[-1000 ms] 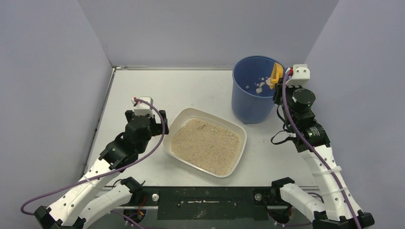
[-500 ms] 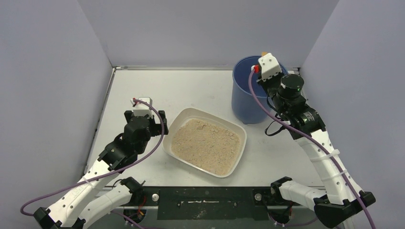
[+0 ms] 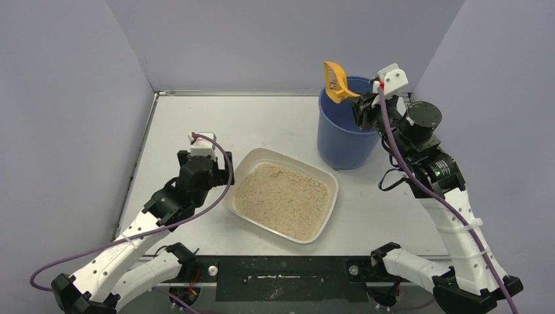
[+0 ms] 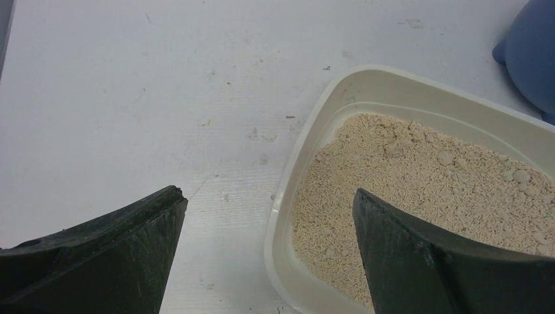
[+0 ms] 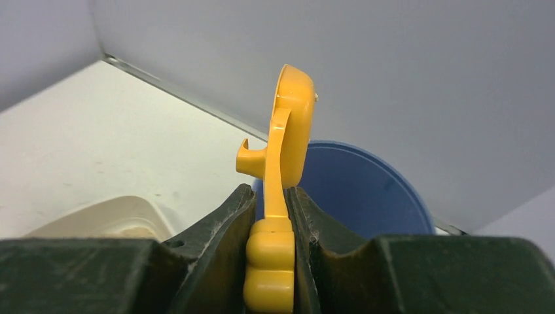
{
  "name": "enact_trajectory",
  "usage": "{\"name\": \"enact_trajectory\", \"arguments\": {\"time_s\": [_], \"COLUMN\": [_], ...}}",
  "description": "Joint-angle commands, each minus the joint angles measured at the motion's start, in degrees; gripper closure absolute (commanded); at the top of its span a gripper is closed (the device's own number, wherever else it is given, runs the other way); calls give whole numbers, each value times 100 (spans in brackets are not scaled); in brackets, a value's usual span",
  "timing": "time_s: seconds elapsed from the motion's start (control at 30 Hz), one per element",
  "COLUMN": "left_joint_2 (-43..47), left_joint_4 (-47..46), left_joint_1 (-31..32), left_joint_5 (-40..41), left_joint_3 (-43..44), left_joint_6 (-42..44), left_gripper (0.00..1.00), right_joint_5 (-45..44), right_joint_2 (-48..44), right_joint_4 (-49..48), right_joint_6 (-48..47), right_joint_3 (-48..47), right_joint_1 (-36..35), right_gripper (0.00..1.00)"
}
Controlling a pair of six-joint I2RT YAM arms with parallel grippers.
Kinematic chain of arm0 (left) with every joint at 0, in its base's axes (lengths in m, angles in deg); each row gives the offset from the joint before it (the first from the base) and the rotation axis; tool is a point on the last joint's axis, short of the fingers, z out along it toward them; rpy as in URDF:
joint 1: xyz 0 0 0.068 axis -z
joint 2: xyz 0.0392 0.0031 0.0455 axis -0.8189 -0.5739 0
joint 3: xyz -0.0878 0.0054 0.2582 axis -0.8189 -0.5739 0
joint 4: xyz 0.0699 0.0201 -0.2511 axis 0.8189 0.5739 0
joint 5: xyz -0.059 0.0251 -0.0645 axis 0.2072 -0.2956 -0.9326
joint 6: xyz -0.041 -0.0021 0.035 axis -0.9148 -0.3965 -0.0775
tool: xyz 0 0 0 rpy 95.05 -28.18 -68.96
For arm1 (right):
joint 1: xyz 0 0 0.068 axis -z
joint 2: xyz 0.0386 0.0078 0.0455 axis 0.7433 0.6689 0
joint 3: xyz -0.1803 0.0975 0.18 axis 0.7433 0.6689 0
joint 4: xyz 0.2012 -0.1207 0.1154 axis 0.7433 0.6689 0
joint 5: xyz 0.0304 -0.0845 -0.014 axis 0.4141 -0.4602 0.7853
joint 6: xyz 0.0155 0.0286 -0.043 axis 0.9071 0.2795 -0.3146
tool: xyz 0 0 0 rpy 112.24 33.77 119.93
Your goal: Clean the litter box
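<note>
One scoop [image 5: 291, 124] in right claw [image 5: 270, 194]

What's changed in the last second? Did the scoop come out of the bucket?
Yes. The right gripper, shut on the orange scoop, has swung it up out of the blue bucket; the scoop is now raised above the bucket's left rim. The left gripper, open, edged slightly toward the litter box. The bucket and litter box have not moved.
</note>
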Motion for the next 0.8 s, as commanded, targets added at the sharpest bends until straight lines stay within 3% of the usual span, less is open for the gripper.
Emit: {"name": "enact_trajectory", "arguments": {"time_s": [0.0, 0.37, 0.77], "left_joint_2": [-368, -1947, -3876], "left_joint_4": [-101, -49, 335], "left_joint_1": [-57, -313, -682], "left_joint_5": [-204, -646, -927], "left_joint_3": [93, 416, 1330], "left_joint_6": [-19, -253, -378], "left_gripper": [3, 3, 18], "right_joint_5": [978, 2082, 2214], "right_joint_2": [-305, -703, -789], "right_joint_4": [-111, 1052, 2524], "right_joint_6": [1068, 1845, 2212], "right_joint_3": [-84, 258, 1021], "right_joint_1": [-29, -23, -23], "right_gripper": [100, 100, 100]}}
